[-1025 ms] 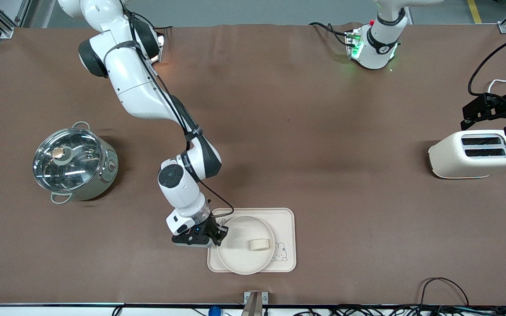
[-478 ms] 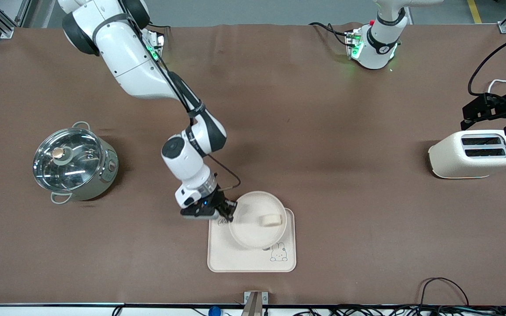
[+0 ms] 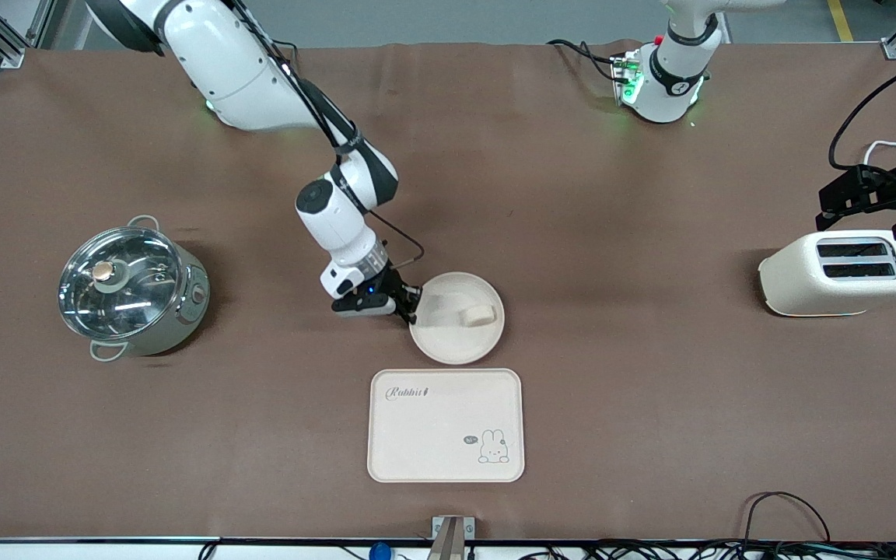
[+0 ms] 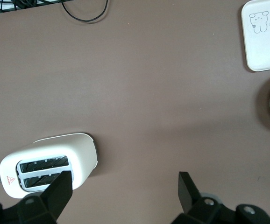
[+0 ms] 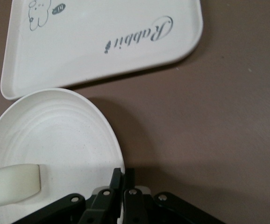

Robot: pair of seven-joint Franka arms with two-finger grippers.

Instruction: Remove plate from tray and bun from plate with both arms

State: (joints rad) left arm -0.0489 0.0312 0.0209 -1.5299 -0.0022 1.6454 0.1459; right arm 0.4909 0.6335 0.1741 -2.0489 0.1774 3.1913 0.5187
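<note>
Lifted off the rabbit tray (image 3: 446, 425) since a second ago, the plate (image 3: 448, 342) now hangs over bare bench (image 3: 611, 373) farther from the front camera than the tray, with the bun (image 3: 478, 315) lying on it. Right gripper (image 3: 409, 305) holds it, its fingers (image 5: 117, 179) pinching the plate's rim. Left gripper (image 4: 123, 184) waits over the cream toaster (image 3: 837, 274) at the left arm's end, fingers spread. A lidded steel pot (image 3: 133, 289) stands toward the right arm's end.

The right pincer (image 5: 122, 179) clamps the plate's (image 5: 55, 135) rim, the bun (image 5: 11, 182) on it, tray (image 5: 102, 42) nearby.
</note>
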